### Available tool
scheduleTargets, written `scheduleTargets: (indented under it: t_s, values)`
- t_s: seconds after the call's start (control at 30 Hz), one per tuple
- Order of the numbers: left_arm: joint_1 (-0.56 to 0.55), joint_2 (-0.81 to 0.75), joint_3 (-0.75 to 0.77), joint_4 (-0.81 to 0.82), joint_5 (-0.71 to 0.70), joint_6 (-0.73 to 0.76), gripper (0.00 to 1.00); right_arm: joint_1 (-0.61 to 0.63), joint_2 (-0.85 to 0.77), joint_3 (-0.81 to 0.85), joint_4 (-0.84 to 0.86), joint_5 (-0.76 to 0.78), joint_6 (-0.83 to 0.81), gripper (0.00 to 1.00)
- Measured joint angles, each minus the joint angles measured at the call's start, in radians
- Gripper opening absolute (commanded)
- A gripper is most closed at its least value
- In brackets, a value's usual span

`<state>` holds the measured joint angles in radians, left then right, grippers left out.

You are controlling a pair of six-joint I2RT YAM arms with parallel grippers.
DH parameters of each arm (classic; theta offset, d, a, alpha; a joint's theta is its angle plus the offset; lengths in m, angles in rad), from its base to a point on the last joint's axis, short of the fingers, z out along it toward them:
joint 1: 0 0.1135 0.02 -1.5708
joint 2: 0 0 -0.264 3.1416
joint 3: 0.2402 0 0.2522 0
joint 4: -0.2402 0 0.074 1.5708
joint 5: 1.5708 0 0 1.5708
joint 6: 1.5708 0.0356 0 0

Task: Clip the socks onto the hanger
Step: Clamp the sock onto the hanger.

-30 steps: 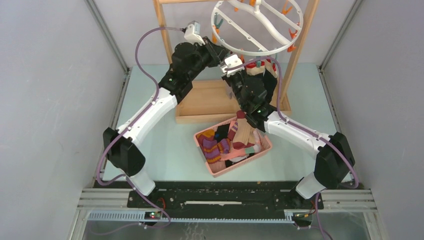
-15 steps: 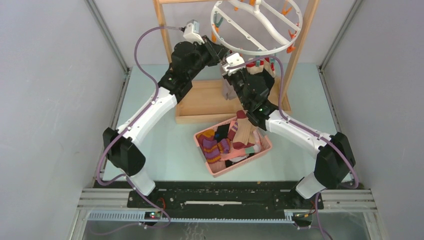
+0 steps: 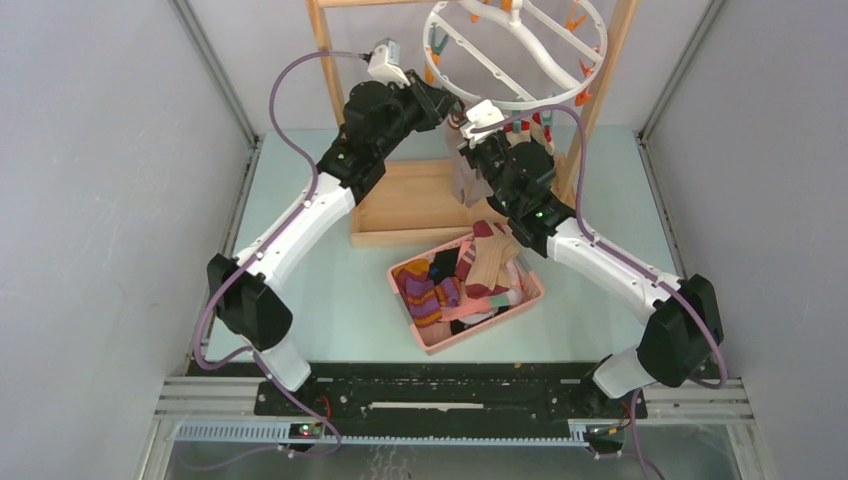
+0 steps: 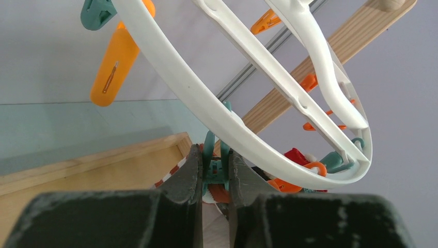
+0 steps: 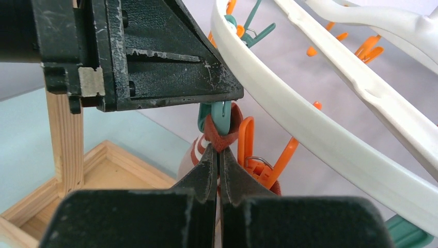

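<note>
The white ring hanger (image 3: 515, 50) hangs from the wooden rack, orange and teal clips dangling from its rim. My left gripper (image 4: 214, 155) is shut on a teal clip (image 4: 216, 168) under the ring's near rim (image 4: 196, 88), squeezing it. My right gripper (image 5: 218, 150) is shut on the rust-red cuff of a sock (image 5: 216, 133) and holds that cuff up in the mouth of the teal clip (image 5: 221, 112). The sock's pale body (image 3: 465, 185) hangs below. Other socks (image 3: 430, 290) lie in the pink basket. In the top view both grippers meet below the ring (image 3: 462, 118).
The pink basket (image 3: 432, 343) sits in front of the rack's wooden base tray (image 3: 400, 205). Rack posts (image 3: 325, 60) rise on both sides of the ring. An orange clip (image 5: 247, 142) hangs right beside the teal one. Red-and-cream socks (image 3: 530, 130) hang clipped at the ring's right.
My right arm has hardly moved, keeping the sock's cuff at the teal clip. The left gripper has stayed on the clip.
</note>
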<state>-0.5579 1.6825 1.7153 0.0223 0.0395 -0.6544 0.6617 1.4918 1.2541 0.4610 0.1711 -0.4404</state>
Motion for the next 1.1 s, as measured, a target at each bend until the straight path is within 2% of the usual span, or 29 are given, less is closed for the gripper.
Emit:
scheduleTargets:
  t_s: [0.33,0.67,1.1]
  values:
    - [0.0,0.016,0.0,-0.01,0.0,0.008,0.0,0.002,-0.007,0.002,-0.016,-0.011,0.001,0.0]
    - [0.0,0.022,0.002,-0.011,0.001,0.008,0.0,0.018,0.023,0.077,-0.044,0.092,-0.015,0.0]
    - [0.0,0.022,0.002,-0.025,-0.002,0.008,0.0,-0.007,-0.009,0.061,-0.179,0.024,-0.01,0.0]
